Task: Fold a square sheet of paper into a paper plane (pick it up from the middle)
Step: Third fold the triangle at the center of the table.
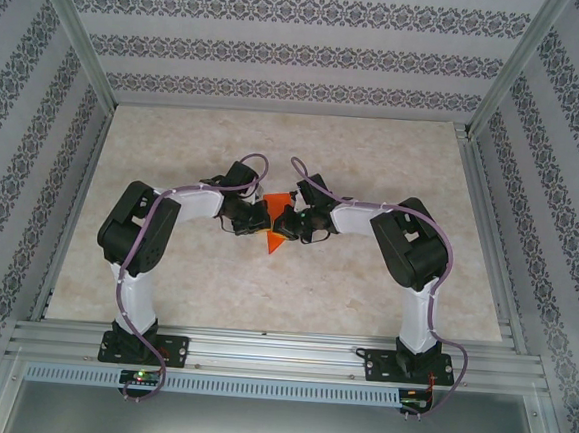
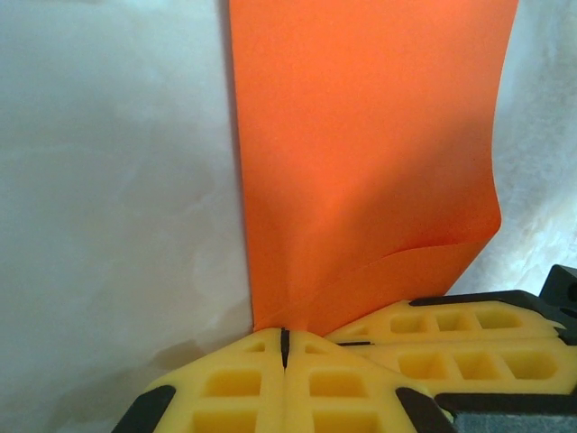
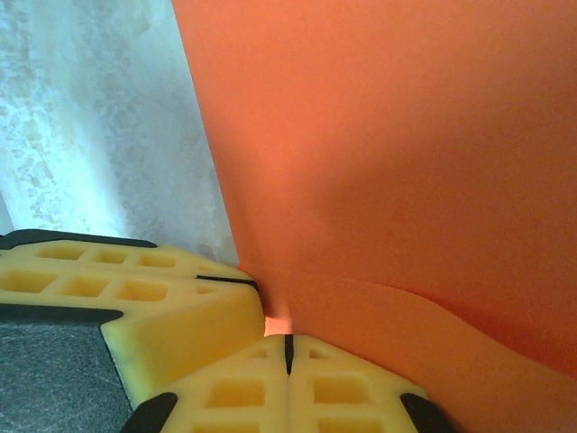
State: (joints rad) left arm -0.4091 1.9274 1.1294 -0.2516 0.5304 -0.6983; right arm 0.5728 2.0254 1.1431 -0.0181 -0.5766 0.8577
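The thin orange-red square sheet of paper [image 2: 361,153] is pinched at its near edge between the yellow, lattice-moulded fingers of the left gripper [image 2: 284,350], which are pressed tightly together. From the pinch the sheet is spread away against the pale marbled table surface [image 2: 108,180]. A curved fold is formed at its lower right, where the right gripper [image 2: 356,341], fingers likewise closed, is set just beside the left.
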